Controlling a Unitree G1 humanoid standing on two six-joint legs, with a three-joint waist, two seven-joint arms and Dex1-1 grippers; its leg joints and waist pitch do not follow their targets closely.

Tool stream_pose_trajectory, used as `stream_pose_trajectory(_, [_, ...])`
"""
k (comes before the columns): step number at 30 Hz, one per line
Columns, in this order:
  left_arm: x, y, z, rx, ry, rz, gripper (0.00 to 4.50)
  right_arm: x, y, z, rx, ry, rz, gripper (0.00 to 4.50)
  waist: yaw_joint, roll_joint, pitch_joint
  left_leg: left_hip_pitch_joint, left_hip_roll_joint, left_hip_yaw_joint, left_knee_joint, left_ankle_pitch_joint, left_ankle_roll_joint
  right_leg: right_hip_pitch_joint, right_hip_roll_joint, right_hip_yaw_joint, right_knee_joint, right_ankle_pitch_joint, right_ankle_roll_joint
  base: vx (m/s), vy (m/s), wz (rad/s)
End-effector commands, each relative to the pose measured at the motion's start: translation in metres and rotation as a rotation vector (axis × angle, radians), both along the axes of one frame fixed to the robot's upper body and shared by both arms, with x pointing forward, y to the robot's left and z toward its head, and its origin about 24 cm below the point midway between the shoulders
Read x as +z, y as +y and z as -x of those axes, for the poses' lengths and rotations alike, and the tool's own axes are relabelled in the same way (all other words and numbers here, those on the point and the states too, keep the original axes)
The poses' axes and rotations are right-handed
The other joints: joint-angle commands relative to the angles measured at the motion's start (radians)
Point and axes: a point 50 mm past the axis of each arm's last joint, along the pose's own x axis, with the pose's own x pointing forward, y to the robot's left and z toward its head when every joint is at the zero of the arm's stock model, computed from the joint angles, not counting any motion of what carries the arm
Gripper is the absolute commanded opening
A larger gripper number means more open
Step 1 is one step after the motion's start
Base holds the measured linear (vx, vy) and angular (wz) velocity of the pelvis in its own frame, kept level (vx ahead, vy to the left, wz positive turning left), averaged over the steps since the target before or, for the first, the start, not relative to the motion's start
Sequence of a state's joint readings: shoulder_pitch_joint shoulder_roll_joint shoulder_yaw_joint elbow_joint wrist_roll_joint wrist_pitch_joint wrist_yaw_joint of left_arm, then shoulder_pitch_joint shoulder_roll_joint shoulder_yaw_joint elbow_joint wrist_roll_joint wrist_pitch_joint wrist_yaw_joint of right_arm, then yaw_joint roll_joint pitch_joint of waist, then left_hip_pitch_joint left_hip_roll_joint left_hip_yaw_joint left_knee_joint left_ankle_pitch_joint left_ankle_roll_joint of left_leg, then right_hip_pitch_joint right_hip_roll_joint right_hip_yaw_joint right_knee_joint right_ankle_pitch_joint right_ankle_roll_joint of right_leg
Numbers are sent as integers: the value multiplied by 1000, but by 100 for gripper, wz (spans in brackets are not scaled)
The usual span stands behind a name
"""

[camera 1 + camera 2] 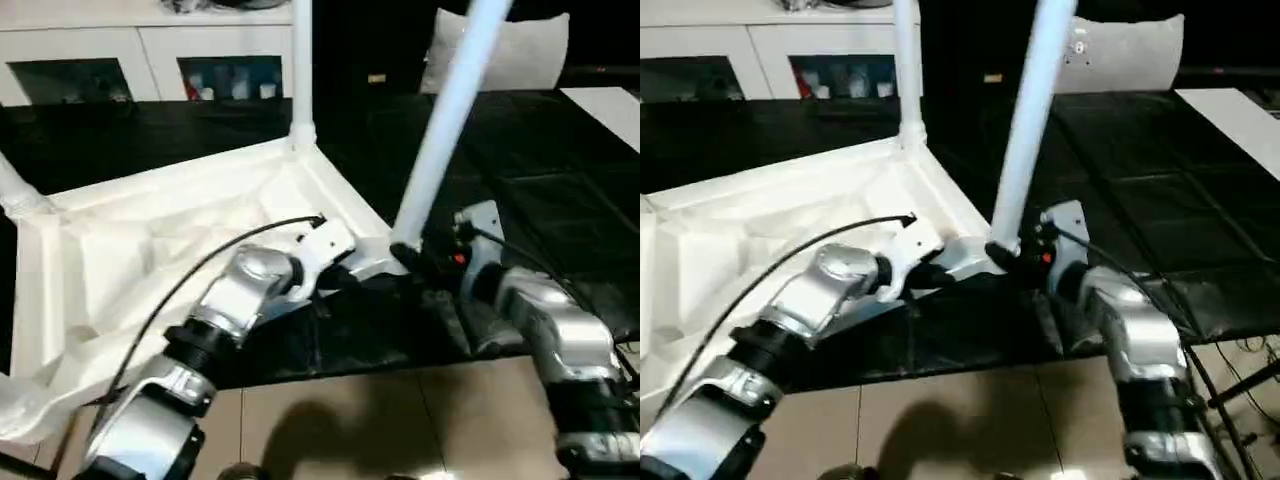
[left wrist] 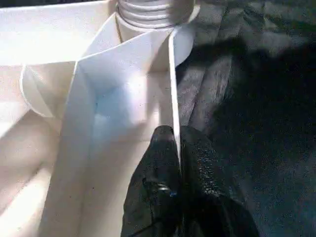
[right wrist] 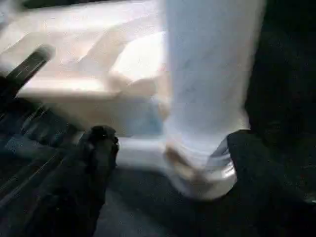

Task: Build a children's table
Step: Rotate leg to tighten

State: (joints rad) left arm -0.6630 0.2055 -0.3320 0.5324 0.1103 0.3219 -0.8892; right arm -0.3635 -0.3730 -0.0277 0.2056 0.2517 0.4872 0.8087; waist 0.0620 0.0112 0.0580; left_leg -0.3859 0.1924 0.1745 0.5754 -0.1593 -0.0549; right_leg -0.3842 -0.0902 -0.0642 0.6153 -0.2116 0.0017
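Left wrist view: left pincer [image 2: 175, 163] pinches the near wall of the upturned children's table [image 1: 150, 250], steadying it. Right pincer [image 3: 168, 163], spread, straddles the tilted leg [image 1: 445, 120] at its near-right corner socket for threading.

Overall light: you have dim surroundings, with the black mat [image 1: 560, 200] swallowing detail.
Glare: the white table top [image 1: 150, 240] blows out at centre left, ribs barely readable.
Shadows: soft arm shadow falls on the floor tiles [image 1: 400, 420], lower centre.
Blur: the leg [image 3: 207, 74] smears in your right wrist view.
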Motion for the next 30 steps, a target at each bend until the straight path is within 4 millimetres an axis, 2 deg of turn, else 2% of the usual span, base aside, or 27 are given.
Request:
stream_pose_trajectory(1, [5, -3, 5, -104, -27, 20, 0, 7, 5, 4, 99, -29, -10, 421, 10, -10, -63, 14, 33, -8, -56, -159, 82, 49, -53, 39, -74, -54, -239, 0, 0, 0])
stream_pose_trajectory(2, [4, 2, 8, -150, -6, 11, 0, 9, -1, 7, 153, -29, 18, 431, 9, -13, -63, 16, 35, -7, -56, -157, 83, 46, -53, 38, -72, -46, -251, 0, 0, 0])
stream_pose_trajectory(6, [4, 11, 14, -259, 14, 0, 0, 13, -9, 11, 230, -51, 77, 446, 18, -10, -62, 18, 38, -5, -56, -154, 82, 44, -55, 40, -70, -43, -262, 0, 0, 0])
stream_pose_trajectory(10, [4, 21, 18, -362, 22, -34, 0, 19, -13, 18, 359, -48, 76, 446, 36, -9, -62, 21, 41, -4, -56, -157, 88, 43, -54, 40, -66, -34, -260, 0, 0, 0])
stream_pose_trajectory(11, [5, 22, 19, -386, 21, -33, 0, 20, -13, 20, 385, -34, 63, 429, 39, -8, -62, 22, 42, -4, -56, -156, 86, 42, -56, 40, -66, -31, -263, 0, 0, 0])
stream_pose_trajectory(12, [6, 23, 20, -404, 20, -33, 0, 20, -13, 21, 407, -20, 52, 418, 42, -14, -65, 22, 43, -3, -55, -156, 87, 43, -56, 40, -65, -32, -266, 0, 0, 0])
stream_pose_trajectory(15, [8, 27, 23, -481, 20, -35, 0, 19, -13, 25, 492, 34, 5, 400, 53, -10, -66, 22, 43, -3, -54, -156, 88, 43, -58, 39, -63, -35, -271, 0, 0, 0])
stream_pose_trajectory(16, [8, 27, 23, -481, 20, -35, 0, 19, -13, 25, 492, 34, 5, 386, 53, -10, -66, 20, 44, -3, -54, -151, 87, 43, -58, 39, -61, -28, -272, 0, 0, 0])
stream_pose_trajectory(17, [9, 30, 25, -523, 33, -49, 0, 19, -12, 27, 536, 56, -4, 373, 55, -16, -67, 21, 44, -3, -54, -143, 88, 42, -58, 38, -58, -19, -275, 0, 0, 0])
stream_pose_trajectory(19, [9, 31, 25, -546, 38, -58, 0, 19, -11, 28, 564, 70, -8, 368, 56, -15, -66, 21, 43, -2, -53, -148, 88, 41, -59, 39, -60, -38, -272, 0, 0, 0])
stream_pose_trajectory(25, [9, 34, 25, -576, 38, -79, 0, 14, -7, 30, 601, 99, 5, 315, 60, -15, -64, 22, 44, -3, -56, -165, 67, 38, -60, 40, -64, -79, -262, 0, 0, 0])
stream_pose_trajectory(30, [9, 36, 25, -586, 37, -81, 0, 14, -5, 32, 621, 111, -15, 270, 63, -16, -67, 21, 43, -3, -54, -147, 70, 40, -60, 40, -60, -56, -262, 0, 0, 0])
